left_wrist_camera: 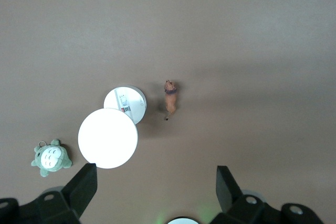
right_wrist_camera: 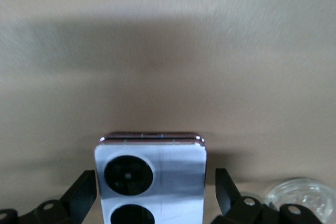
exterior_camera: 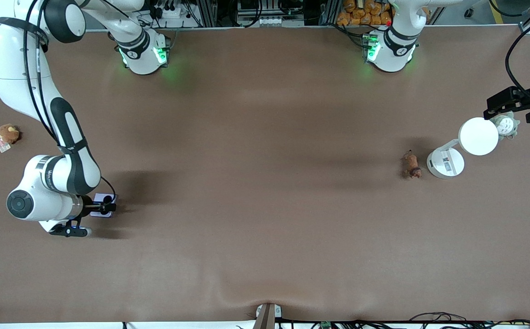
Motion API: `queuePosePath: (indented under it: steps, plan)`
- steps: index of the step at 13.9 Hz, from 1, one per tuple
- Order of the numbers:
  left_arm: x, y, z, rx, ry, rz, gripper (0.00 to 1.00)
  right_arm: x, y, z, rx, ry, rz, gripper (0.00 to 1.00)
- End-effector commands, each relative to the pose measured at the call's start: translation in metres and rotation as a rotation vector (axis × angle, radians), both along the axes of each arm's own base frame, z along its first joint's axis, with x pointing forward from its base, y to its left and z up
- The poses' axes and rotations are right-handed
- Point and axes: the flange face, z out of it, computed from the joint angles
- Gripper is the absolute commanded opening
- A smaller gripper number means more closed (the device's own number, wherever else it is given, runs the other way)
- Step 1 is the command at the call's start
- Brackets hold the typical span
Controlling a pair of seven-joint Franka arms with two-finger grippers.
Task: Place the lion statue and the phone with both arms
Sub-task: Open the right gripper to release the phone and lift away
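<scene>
The lion statue point(exterior_camera: 411, 165), a tiny brown-orange figurine, lies on the brown table toward the left arm's end, beside a white stand. It also shows in the left wrist view point(left_wrist_camera: 170, 98). My left gripper point(exterior_camera: 502, 107) hangs open and empty in the air over the grey-white plush, its fingers point(left_wrist_camera: 84, 187) wide apart. The pale lavender phone point(exterior_camera: 102, 199) lies flat toward the right arm's end. My right gripper point(exterior_camera: 103, 208) is low around it. In the right wrist view the phone point(right_wrist_camera: 173, 166) sits between the open fingers point(right_wrist_camera: 84, 190), with a small gap on each side.
A white round base with a white disc on a stalk point(exterior_camera: 478, 136) stands beside the lion. A grey-white plush point(exterior_camera: 506, 124) lies next to it. A tan plush with a tag point(exterior_camera: 8, 134) lies near the table's edge at the right arm's end.
</scene>
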Motion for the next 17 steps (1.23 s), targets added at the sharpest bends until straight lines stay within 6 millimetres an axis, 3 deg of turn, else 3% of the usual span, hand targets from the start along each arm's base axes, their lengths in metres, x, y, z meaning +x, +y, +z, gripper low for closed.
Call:
queuePosePath:
  steps: [1,3,4,5,7,10,14,16,17]
  plan:
    - [0.002,-0.001,0.005,0.003,-0.006,-0.001,1.0,0.017,-0.003,0.055,-0.009,-0.049,-0.004,1.0]
    - [0.002,0.001,0.005,0.002,-0.006,0.002,1.0,0.022,-0.005,0.116,-0.011,-0.088,-0.006,1.0]
    - [0.002,0.0,0.005,0.003,-0.006,-0.001,1.0,0.019,-0.003,0.156,-0.011,-0.114,0.007,1.0]
    - [0.002,0.0,0.005,0.003,-0.006,-0.001,1.0,0.01,-0.007,0.195,-0.008,-0.117,0.001,1.0]
    - [0.002,0.001,0.005,0.0,-0.006,0.0,1.0,-0.013,0.007,0.272,0.0,-0.128,0.014,1.0]
    - [0.003,-0.002,0.004,0.0,-0.004,-0.001,1.0,-0.058,0.024,0.358,0.019,-0.098,0.028,1.0]
    - [0.002,-0.002,0.005,-0.004,-0.006,0.0,1.0,-0.108,0.045,0.433,0.03,-0.093,0.047,1.0]
    - [0.003,-0.001,0.004,-0.004,-0.004,0.0,1.0,-0.127,0.057,0.461,0.03,-0.113,0.067,1.0]
    - [0.002,-0.001,0.005,-0.004,-0.006,0.0,1.0,-0.132,0.055,0.465,0.031,-0.109,0.062,1.0]
